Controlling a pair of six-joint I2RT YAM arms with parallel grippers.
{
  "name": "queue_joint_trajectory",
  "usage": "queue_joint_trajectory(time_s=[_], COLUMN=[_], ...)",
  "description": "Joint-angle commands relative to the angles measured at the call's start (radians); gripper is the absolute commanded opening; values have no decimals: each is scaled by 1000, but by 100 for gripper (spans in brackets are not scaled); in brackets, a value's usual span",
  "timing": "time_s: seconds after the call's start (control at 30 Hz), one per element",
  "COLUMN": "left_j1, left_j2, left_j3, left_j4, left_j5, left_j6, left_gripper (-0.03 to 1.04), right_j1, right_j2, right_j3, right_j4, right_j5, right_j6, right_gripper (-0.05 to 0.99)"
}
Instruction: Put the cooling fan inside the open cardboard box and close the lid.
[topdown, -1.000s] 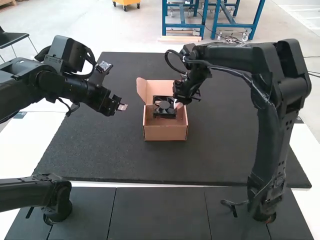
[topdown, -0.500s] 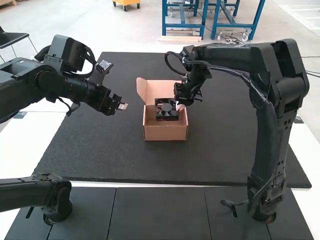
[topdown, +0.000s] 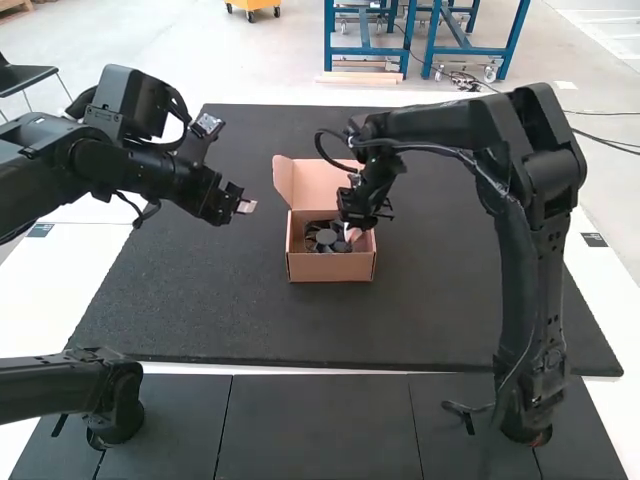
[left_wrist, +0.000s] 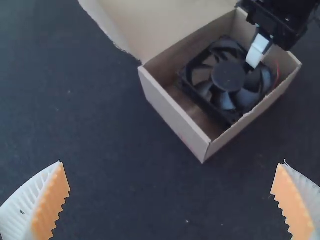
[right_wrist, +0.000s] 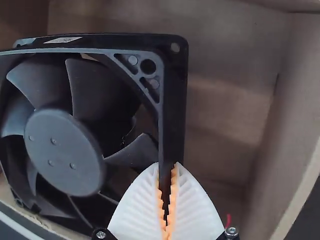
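The black cooling fan lies tilted inside the open cardboard box, whose lid stands up at the back left. My right gripper reaches down into the box and is shut on the fan's frame edge. My left gripper hovers left of the box above the mat, fingers wide open and holding nothing.
The box sits near the middle of a black mat on a white table. Mat surface lies bare around the box on all sides.
My right gripper has lowered the fan deeper into the box. The left arm has barely shifted.
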Motion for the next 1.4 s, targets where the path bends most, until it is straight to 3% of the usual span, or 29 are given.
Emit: queue_joint_trajectory(time_s=[0.0, 0.03, 0.07, 0.2, 0.37, 0.43, 0.67, 0.8, 0.97, 1.17, 1.37], left_j1=[5, 5, 5, 6, 5, 6, 16, 39, 102, 171, 180], left_j2=[-21, -21, -21, -21, -21, -20, 16, 63, 128, 209, 292], left_j3=[46, 46, 46, 46, 43, 42, 34, 43, 71, 96, 99], left_j4=[8, 8, 8, 8, 23, 41, 94, 117, 147, 204, 265], left_j5=[16, 16, 16, 16, 15, 15, 9, -1, -24, -56, -77], left_j6=[8, 8, 8, 6, 3, -6, -64, -91, -94, -92, -92], left_gripper=[96, 96, 96, 96, 96, 96, 96, 96, 96, 96, 96], right_j1=[10, 10, 10, 10, 7, 7, 1, -2, -41, -93, -107], right_j2=[4, 8, 13, 17, 17, 17, 11, -23, -151, -308, -431], right_j3=[47, 52, 58, 80, 127, 152, 360, 432, 353, 159, -51], right_j4=[2, 2, 1, -2, -22, -33, -216, -303, -236, -125, 1], right_j5=[19, 19, 19, 21, 29, 29, -13, 16, 125, 153, 159], right_j6=[-17, -16, -16, -29, -60, -72, -117, -203, -281, -304, -309], right_gripper=[-2, -2, 5, 41, 61, 76, 83, 86, 90, 91, 91])
